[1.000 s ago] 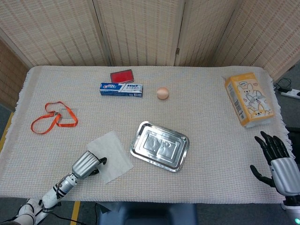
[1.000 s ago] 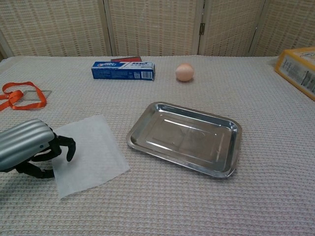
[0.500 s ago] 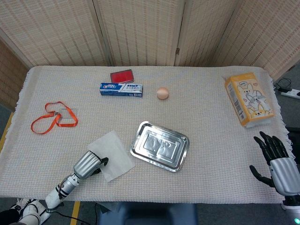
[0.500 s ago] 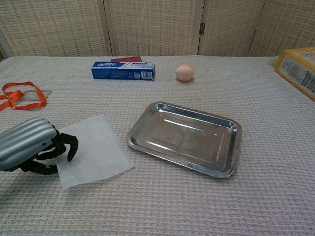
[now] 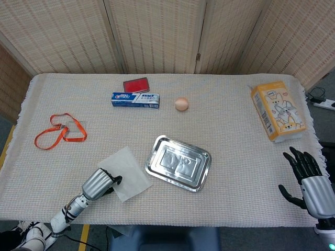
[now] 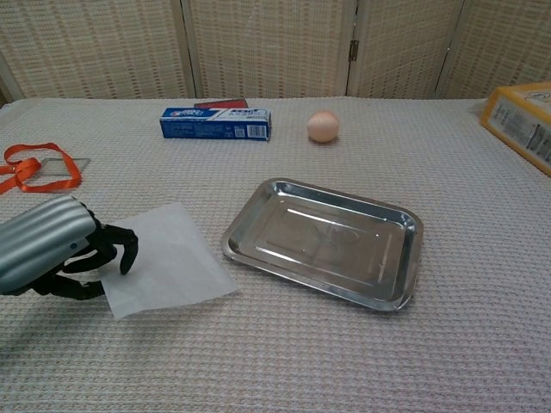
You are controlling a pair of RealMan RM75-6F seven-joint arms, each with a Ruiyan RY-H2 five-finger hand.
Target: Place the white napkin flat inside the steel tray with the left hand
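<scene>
Your white napkin (image 6: 168, 258) has slid right since a second ago, its corner now nearly at the steel tray (image 6: 325, 241) in mid-frame, pinched at its left edge by your left hand (image 6: 65, 258), while only the head view shows your right hand (image 5: 306, 180) spread, empty, lower right.

Left hand (image 6: 60, 254) cut off by the chest view's left edge; fingertips down on the white napkin (image 6: 168, 258), covering its left edge — pinched or just pressed, can't tell. Orange strap (image 6: 39, 168) and yellow box (image 6: 521, 120) clipped at that view's edges. Red case (image 6: 219, 104) mostly hidden behind the toothpaste box (image 6: 215, 123). Right hand (image 5: 309, 183) partly cropped in the head view.
</scene>
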